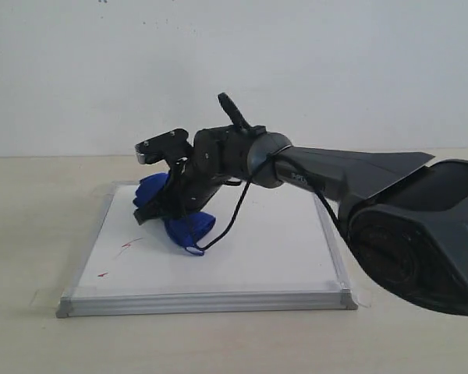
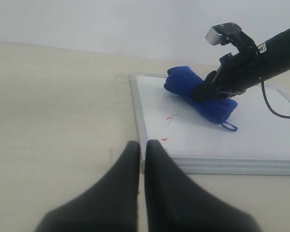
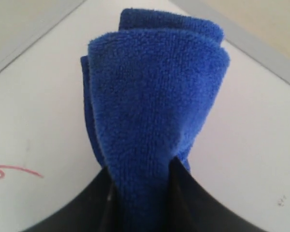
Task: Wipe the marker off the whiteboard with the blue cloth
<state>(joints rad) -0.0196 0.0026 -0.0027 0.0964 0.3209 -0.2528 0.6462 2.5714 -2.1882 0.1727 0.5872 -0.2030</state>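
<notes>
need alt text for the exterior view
The right gripper holds a bunched blue cloth on a silver-framed whiteboard lying flat on a beige table. Two small red marker traces sit near the board's left edge.

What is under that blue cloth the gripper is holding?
The whiteboard lies under the blue cloth. Two small red marker marks show beside it, uncovered. Whether more red sits beneath the cloth cannot be seen, since it covers that patch.
</notes>
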